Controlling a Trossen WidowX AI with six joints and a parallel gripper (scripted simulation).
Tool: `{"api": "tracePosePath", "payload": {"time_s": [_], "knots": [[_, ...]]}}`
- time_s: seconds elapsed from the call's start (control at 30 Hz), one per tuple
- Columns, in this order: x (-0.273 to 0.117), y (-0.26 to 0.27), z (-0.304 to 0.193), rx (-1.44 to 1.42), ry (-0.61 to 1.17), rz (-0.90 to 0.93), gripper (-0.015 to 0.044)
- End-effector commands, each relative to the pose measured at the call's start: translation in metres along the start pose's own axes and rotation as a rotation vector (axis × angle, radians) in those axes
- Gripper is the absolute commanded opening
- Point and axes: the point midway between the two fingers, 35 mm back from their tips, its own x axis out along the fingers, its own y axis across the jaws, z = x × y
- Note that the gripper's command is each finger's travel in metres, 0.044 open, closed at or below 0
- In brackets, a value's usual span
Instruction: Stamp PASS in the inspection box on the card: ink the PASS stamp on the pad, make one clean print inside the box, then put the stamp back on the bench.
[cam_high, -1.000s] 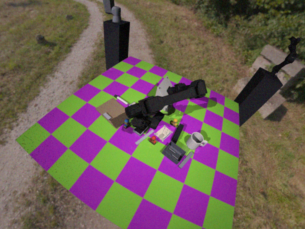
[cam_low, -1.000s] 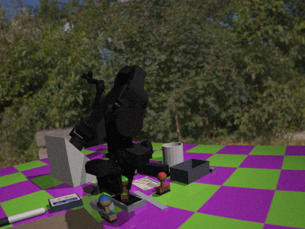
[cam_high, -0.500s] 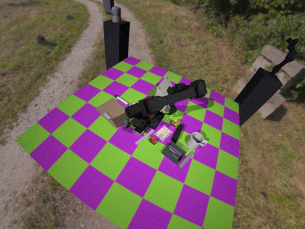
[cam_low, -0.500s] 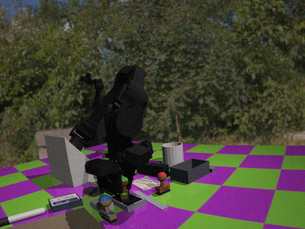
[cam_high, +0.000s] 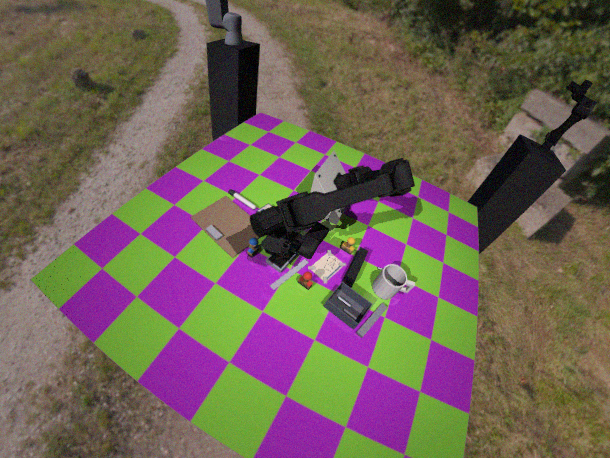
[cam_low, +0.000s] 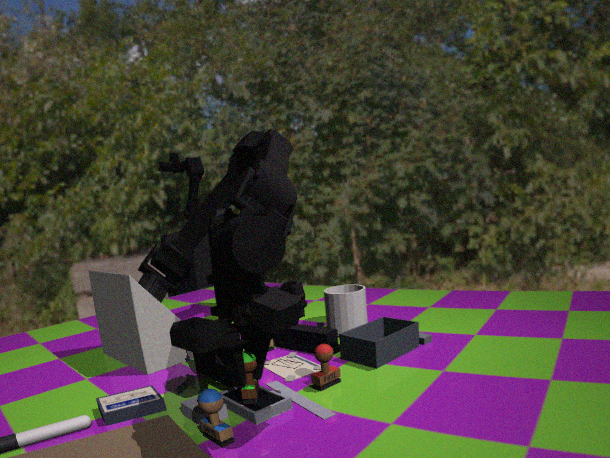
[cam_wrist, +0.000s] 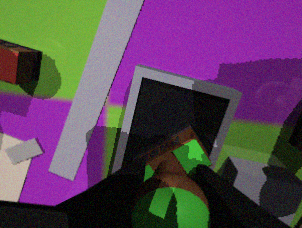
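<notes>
My gripper (cam_low: 250, 367) (cam_wrist: 170, 169) is shut on the green-topped stamp (cam_low: 249, 378) (cam_wrist: 172, 209), holding it roughly upright. The stamp's wooden base is over the lower right part of the open ink pad (cam_low: 272, 414) (cam_wrist: 165, 73), low within its grey rim; whether it touches the black surface I cannot tell. The arm hides most of this in the top view. The cream card (cam_high: 326, 265) (cam_low: 287, 369) (cam_wrist: 10, 187) lies flat nearby with dark line markings; its box and any print are too small to read.
A red stamp (cam_high: 306, 281) (cam_low: 326, 374), blue stamp (cam_high: 253, 246) (cam_low: 213, 413) and yellow stamp (cam_high: 349, 245) stand around. A grey strip (cam_high: 289, 274) (cam_wrist: 95, 95) lies between pad and card. A mug (cam_high: 387, 283), dark tray (cam_low: 366, 349) and black bar (cam_high: 355, 268) are beyond the card.
</notes>
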Motion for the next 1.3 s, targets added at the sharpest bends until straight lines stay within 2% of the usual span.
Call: {"api": "tracePosePath", "payload": {"time_s": [0.0, 1.27], "knots": [[0.0027, 0.001, 0.0004, 0.002, 0.001, 0.004, 0.0], [-0.0005, 0.0009, 0.0005, 0.002, 0.001, 0.004, 0.0]]}}
